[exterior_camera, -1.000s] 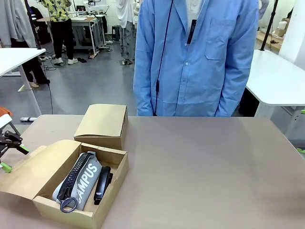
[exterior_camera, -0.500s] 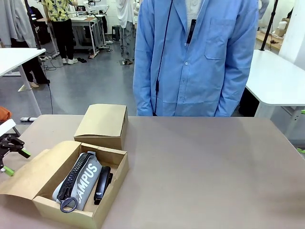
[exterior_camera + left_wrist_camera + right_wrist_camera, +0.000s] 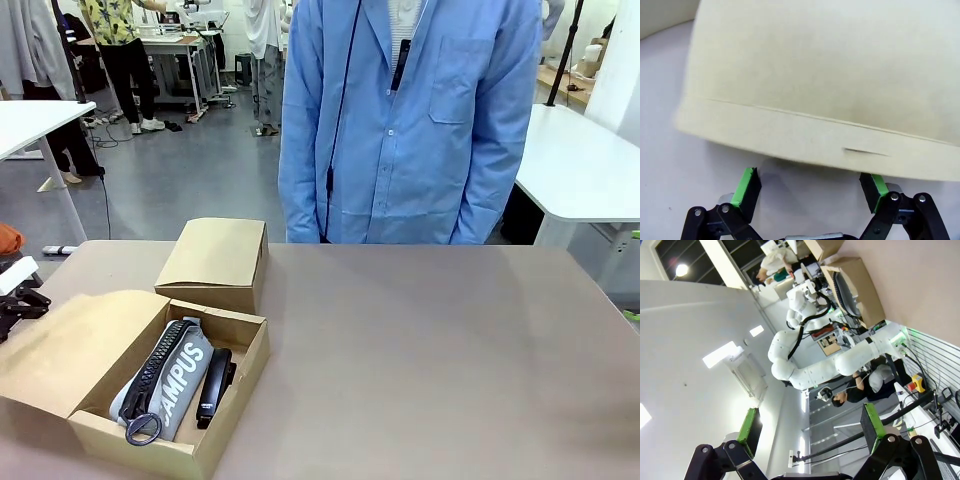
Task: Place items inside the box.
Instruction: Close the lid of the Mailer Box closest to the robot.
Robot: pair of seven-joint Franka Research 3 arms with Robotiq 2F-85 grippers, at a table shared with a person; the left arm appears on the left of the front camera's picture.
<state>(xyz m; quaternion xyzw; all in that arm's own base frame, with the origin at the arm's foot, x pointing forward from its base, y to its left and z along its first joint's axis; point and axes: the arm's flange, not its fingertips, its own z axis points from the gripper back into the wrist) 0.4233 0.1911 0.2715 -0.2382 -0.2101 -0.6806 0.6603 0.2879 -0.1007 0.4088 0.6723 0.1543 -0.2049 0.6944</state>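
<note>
The table is mostly bare brown surface, so the whole right half and the near middle are open room for moving. A person in a blue coat stands at the far edge, arms down, not reaching in.

The box sits near-left, open, its lid flap folded out flat toward the left edge. Probably left that way so things can drop straight in from above. A second, closed box stands just behind it, touching or nearly so, which cramps the far side.

Inside the open box, the pouch lettered CAMPUS lies lengthwise with its ring pull at the near end, and one black stapler is tucked alongside it on the right, against the wall. Not much room left in there, I'd say. I can't spot the other stapler or the knife.

The left gripper hovers at the far-left table edge, jaws spread wide, empty, right by the flap's edge. The right gripper is also wide open, empty, pointed off the table.
</note>
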